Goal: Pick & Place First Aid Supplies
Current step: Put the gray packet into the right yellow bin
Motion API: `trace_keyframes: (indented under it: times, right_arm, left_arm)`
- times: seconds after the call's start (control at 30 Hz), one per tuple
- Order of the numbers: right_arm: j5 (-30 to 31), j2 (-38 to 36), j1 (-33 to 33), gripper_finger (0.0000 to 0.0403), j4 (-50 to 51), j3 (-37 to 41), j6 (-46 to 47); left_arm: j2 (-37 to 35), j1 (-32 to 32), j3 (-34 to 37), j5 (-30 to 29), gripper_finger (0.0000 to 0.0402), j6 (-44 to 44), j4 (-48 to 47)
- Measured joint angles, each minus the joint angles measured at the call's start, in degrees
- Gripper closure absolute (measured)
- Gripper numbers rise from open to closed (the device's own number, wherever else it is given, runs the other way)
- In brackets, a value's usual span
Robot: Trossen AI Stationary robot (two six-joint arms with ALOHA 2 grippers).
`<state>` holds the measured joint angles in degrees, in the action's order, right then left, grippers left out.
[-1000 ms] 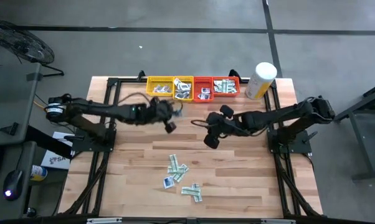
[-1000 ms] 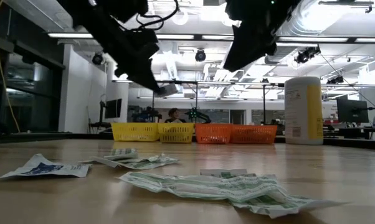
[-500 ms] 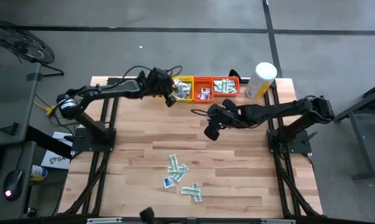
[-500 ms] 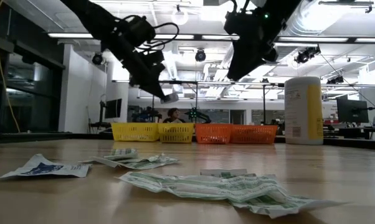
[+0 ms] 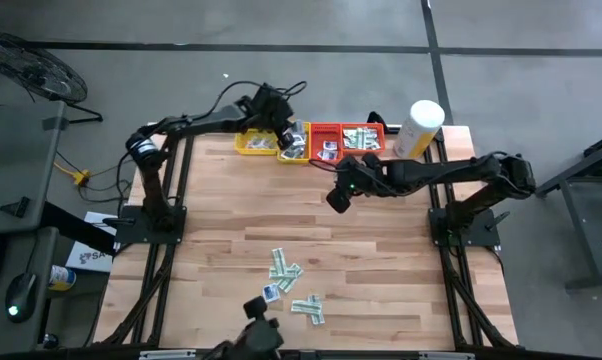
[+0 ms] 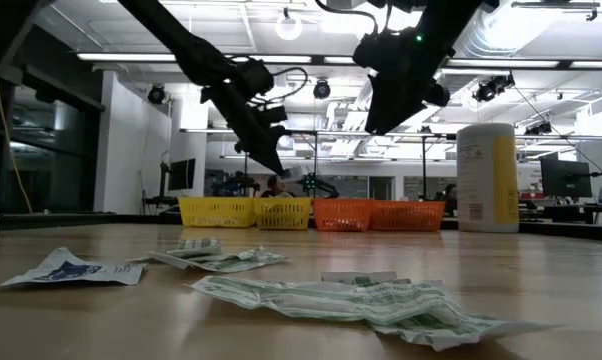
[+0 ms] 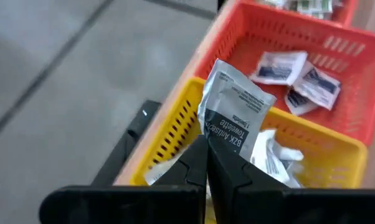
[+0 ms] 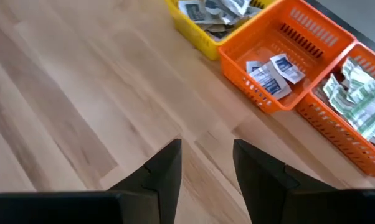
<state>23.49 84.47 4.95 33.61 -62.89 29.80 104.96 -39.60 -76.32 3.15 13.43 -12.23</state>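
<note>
Four trays [image 5: 343,139] in row; left gripper [image 7: 206,163] clamps one packet [image 7: 232,112] over yellow tray [image 7: 312,149]; right gripper [image 8: 206,163] parted, empty, above bench [image 8: 63,112].

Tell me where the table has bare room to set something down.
Bare wood spans the table between the trays and the loose packets, and left of those packets. It's crowded along the tray row beside the canister.

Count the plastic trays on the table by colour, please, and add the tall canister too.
Yellow trays: 2
Red trays: 2
Canister: 1
Total: 5
</note>
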Motion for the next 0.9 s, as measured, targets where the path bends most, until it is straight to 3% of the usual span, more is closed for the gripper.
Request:
trace_keyframes:
  times: [0.33, 0.5, 0.9]
  right_arm:
    - [0.2, 0.0, 1.3, 0.0265, 0.0, 0.0, 2.8]
    - [0.4, 0.0, 2.1, 0.0265, -0.1, 0.0, 2.9]
    - [0.5, 0.0, 2.6, 0.0265, -0.5, 0.0, 3.9]
  left_arm:
    - [10.1, -1.4, -17.3, 1.9, 0.0401, -0.1, -23.0]
    - [13.5, -1.4, -21.6, 1.9, 0.0401, -0.1, -25.7]
    - [14.7, -1.3, -22.0, 1.4, 0.0401, -0.7, -26.1]
